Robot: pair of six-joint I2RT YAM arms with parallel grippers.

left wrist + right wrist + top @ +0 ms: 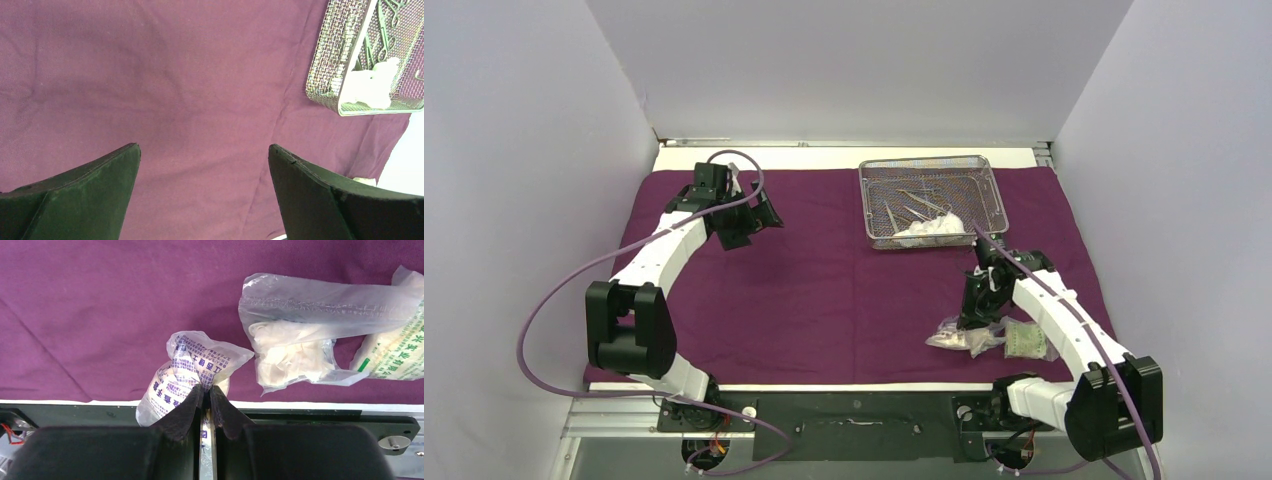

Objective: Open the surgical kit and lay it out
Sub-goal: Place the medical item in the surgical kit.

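Purple cloth (824,290) lies spread flat, with the mesh tray (932,200) at its far right. Right gripper (206,390) pinches a printed plastic packet (192,370) at the cloth's near edge, 2 other packets (290,335) just beside it. It looks light, crinkly and slippery, so bunched film seems the best hold. Left gripper (204,149) hangs spread wide.

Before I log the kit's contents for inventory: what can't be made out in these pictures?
- Instruments in the wire-mesh tray: too small in the top view, cut off by the left wrist view's edge.
- Blue-printed packet: lower part hidden by the shut right claw.
- Green-printed packet: cut by the right wrist view's edge.
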